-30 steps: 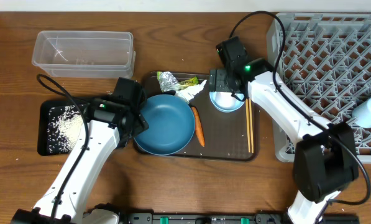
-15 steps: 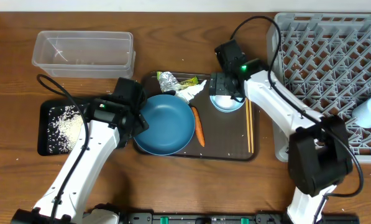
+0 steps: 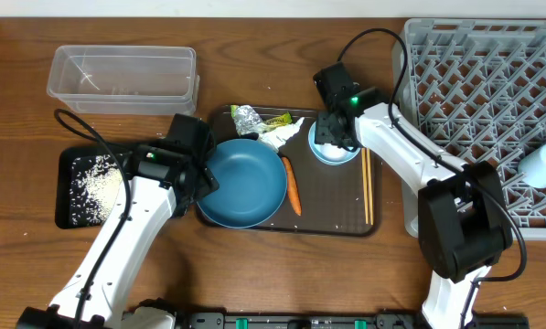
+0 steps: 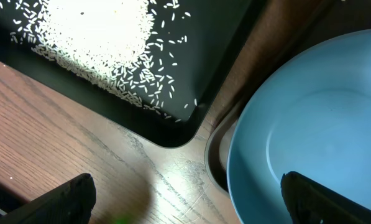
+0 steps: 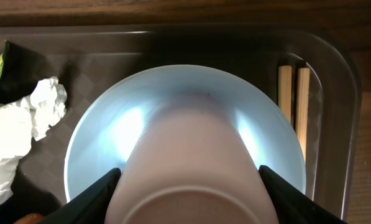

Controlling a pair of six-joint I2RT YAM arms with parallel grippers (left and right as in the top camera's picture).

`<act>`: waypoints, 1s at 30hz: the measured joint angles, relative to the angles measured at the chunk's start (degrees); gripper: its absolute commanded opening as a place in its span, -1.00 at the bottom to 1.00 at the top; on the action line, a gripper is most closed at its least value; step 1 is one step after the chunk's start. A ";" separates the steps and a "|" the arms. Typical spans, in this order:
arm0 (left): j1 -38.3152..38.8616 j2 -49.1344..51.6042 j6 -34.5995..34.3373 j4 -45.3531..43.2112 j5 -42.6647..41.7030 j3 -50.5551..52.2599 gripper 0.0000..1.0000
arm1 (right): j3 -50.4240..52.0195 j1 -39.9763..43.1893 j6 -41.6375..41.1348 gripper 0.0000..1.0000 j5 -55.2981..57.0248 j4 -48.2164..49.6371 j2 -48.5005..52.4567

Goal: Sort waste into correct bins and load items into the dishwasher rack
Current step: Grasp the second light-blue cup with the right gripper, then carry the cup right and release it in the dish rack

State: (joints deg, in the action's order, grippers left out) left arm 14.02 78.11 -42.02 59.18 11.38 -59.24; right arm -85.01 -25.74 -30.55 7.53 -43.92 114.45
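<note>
The small pale-blue round bowl [image 5: 92, 149] sits in the far-right corner of the big brown rectangular serving tray [image 3: 332, 215]. The right gripper [image 5: 188, 180] hangs straight over it. Its dark fingers [image 5: 95, 196] sit on either side of a pale cup-shaped cylinder [image 5: 191, 143] standing up out of the bowl. Honestly I can't tell whether they're squeezing it or just straddling it, since the wrist view cuts the tips off at the bottom.

- **Right edge of the tray:** thin wooden chopsticks [image 3: 367, 187], just beside the bowl.
- **Far edge of the tray:** crumpled white tissue [image 3: 274, 137], green-yellow wrapper [image 3: 275, 119] and crumpled silver foil [image 3: 246, 117], all bunched together.
- **Middle of the tray:** the small orange carrot [image 3: 292, 187].
- **Left half of the tray:** the large dark-blue round bowl [image 3: 245, 183], overhanging the tray's edge. The left gripper [image 3: 202, 178] has its jaws spread wide well above that rim.

Left of the tray is the shallow black rectangular tray [image 3: 67, 164] holding loose white rice [image 3: 97, 187]. The clear plastic tub [image 3: 192, 73] is further back. Right of the tray is the grey lattice rack [image 3: 474, 82], partly cropped, with a whitish rounded item [image 3: 542, 166] lying in it.
</note>
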 measured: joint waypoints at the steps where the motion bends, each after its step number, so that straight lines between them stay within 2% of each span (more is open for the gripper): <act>1: 0.00 0.00 0.00 0.00 0.00 0.00 0.96 | 0.00 0.00 -0.04 0.15 0.00 0.02 -0.07; 7: 0.00 0.00 0.00 -0.02 0.00 0.00 0.96 | -0.09 0.15 -0.02 0.25 0.72 -1.57 -2.45; 11: 0.00 0.00 0.00 -0.02 0.00 0.00 0.96 | -2.01 1.42 0.17 0.25 1.18 -3.37 -7.32; 15: 0.00 0.00 0.00 0.00 0.00 0.00 0.96 | -5.84 6.19 0.98 0.23 1.27 -4.87 -14.58; 23: 0.00 0.00 0.00 0.00 0.00 0.00 0.96 | -10.45 27.06 3.34 0.23 1.95 -7.58 -26.47; 30: 0.00 0.00 0.00 -0.02 0.00 0.00 0.96 | -10.54 47.47 5.55 0.22 2.62 -7.69 -26.73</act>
State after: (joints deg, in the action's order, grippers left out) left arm 14.02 78.11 -42.02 59.16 11.38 -59.24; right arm -95.55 21.74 -24.99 10.15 -51.62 87.72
